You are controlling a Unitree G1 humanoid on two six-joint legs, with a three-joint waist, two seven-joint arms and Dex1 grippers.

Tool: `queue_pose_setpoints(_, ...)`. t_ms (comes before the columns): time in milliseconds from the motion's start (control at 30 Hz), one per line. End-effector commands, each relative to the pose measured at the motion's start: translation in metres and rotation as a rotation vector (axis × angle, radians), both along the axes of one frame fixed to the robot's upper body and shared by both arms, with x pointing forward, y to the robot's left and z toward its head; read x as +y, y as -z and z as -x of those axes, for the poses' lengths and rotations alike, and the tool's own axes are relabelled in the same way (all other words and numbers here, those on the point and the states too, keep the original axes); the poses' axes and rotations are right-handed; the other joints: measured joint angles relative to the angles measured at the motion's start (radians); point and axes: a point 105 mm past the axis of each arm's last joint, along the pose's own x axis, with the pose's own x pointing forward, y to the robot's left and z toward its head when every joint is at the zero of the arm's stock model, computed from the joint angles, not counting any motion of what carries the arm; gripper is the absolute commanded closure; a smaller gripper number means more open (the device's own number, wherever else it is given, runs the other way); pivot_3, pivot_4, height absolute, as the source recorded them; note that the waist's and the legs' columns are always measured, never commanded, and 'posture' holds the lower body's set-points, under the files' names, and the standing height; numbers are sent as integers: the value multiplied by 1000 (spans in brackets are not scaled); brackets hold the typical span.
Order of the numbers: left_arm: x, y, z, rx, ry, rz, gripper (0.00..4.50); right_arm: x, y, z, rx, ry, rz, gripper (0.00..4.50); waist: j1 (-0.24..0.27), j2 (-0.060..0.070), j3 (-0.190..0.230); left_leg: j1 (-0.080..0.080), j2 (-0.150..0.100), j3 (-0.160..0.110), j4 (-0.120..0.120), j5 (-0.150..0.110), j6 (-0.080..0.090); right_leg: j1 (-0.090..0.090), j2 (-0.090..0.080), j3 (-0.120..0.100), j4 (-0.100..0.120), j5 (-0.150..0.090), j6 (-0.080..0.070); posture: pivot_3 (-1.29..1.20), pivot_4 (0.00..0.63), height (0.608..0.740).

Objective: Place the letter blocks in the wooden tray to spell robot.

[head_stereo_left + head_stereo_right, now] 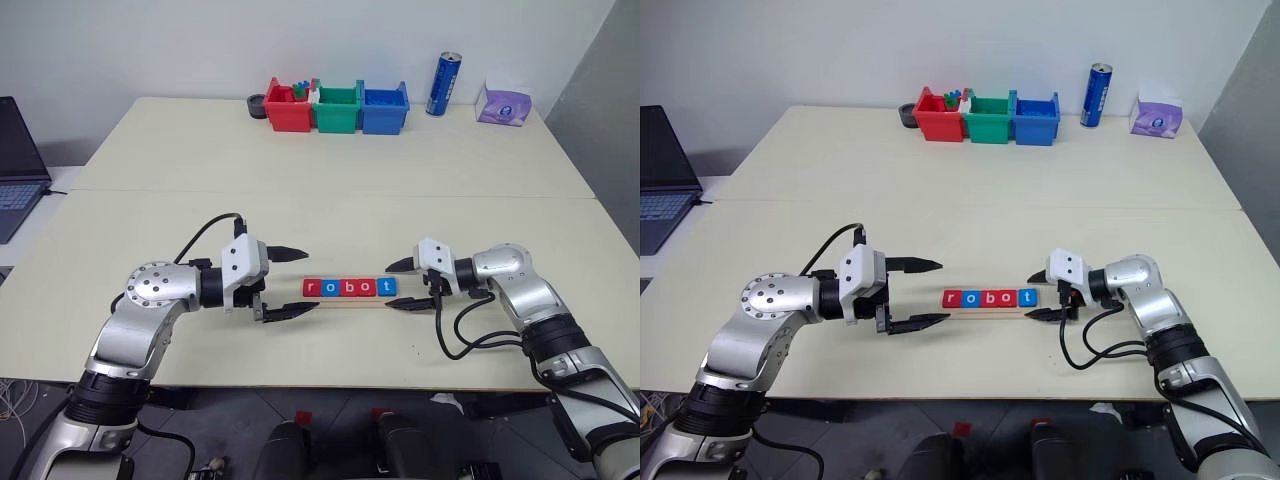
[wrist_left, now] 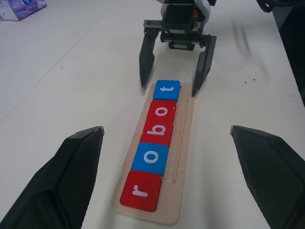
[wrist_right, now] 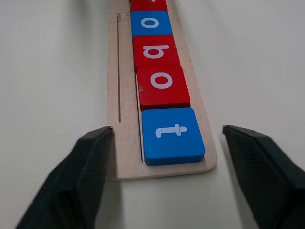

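Red and blue square letter blocks [image 1: 350,288] spell robot in the long pale-wood tray [image 2: 186,143] on the cream table [image 1: 330,160], between the spread-open left gripper [image 1: 290,283] and spread-open right gripper [image 1: 405,285], neither holding anything.

- Five blocks [image 1: 350,288] sat in one tray [image 2: 183,143]: three red, two blue.
- Three bins [image 1: 337,107] stood at the back: red, green, blue.
- One can [image 1: 443,84].
- One tissue pack [image 1: 504,105].
- One laptop [image 1: 18,165].
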Motion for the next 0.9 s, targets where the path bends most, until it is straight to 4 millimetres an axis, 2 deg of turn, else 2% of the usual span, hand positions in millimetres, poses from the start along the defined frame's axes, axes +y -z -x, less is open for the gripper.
queue_pose_setpoints(33,-2,-6,0,-40,16,6,0,1,-19,-6,-42,-1,-24,52,0,0,0,0,0,0,0,0,0,0,0,0,0,0,0,0,150,740)
queue_pose_setpoints(200,-4,-6,1,-42,19,12,0,-10,-36,-11,-34,65,-75,52,0,0,0,0,0,0,0,0,0,0,0,0,0,0,0,0,150,740)
queue_pose_setpoints(367,-4,-3,1,-38,18,10,0,-22,-33,-11,-31,103,-64,52,0,0,0,0,0,0,0,0,0,0,0,0,0,0,0,0,150,740)
queue_pose_setpoints(400,-4,-3,1,-38,19,10,0,-22,-32,-11,-29,103,-63,401,0,0,0,0,0,0,0,0,0,0,0,0,0,0,0,0,150,740)
queue_pose_setpoints(433,-4,-3,1,-38,21,10,0,-22,-30,-10,-29,101,-61,556,0,0,0,0,0,0,0,0,0,0,0,0,0,0,0,0,150,740)
queue_pose_setpoints(500,-5,-5,0,-40,24,11,0,-21,-28,-8,-27,99,-60,1242,0,0,0,0,0,0,0,0,0,0,0,0,0,0,0,0,150,740)
queue_pose_setpoints(767,-5,-7,-1,-44,30,6,0,-19,-20,-6,-39,89,-46,4230,0,0,0,0,0,0,0,0,0,0,0,0,0,0,0,0,150,740)
queue_pose_setpoints(800,-4,-7,-1,-44,30,5,0,-18,-20,-5,-38,84,-47,4488,0,0,0,0,0,0,0,0,0,0,0,0,0,0,0,0,150,740)
queue_pose_setpoints(900,-4,-6,-1,-43,27,3,0,-15,-18,-2,-36,70,-47,4488,0,0,0,0,0,0,0,0,0,0,0,0,0,0,0,0,150,740)
